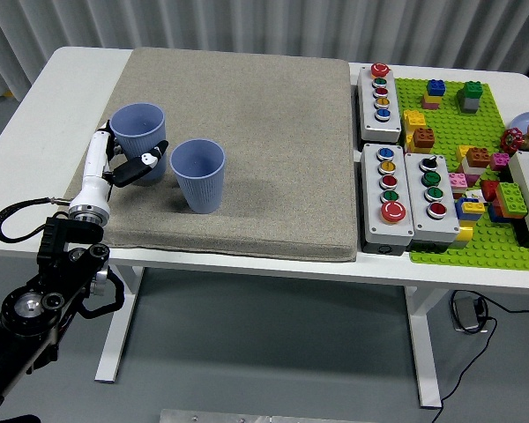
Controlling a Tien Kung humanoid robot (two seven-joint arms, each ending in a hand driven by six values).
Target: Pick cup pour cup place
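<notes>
The white worktop is carrying a grey mat that is giving both blue cups a soft footing. The second cup is standing upright just beside the first, likely waiting to receive the pour. The left hand is gripping the left cup by its side, ready for lifting.

left arm: in from lower left | left hand: raised over table, fingers curled in grasp

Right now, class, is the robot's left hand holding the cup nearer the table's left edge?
Yes: the left hand has its fingers wrapped around the left cup.
</notes>
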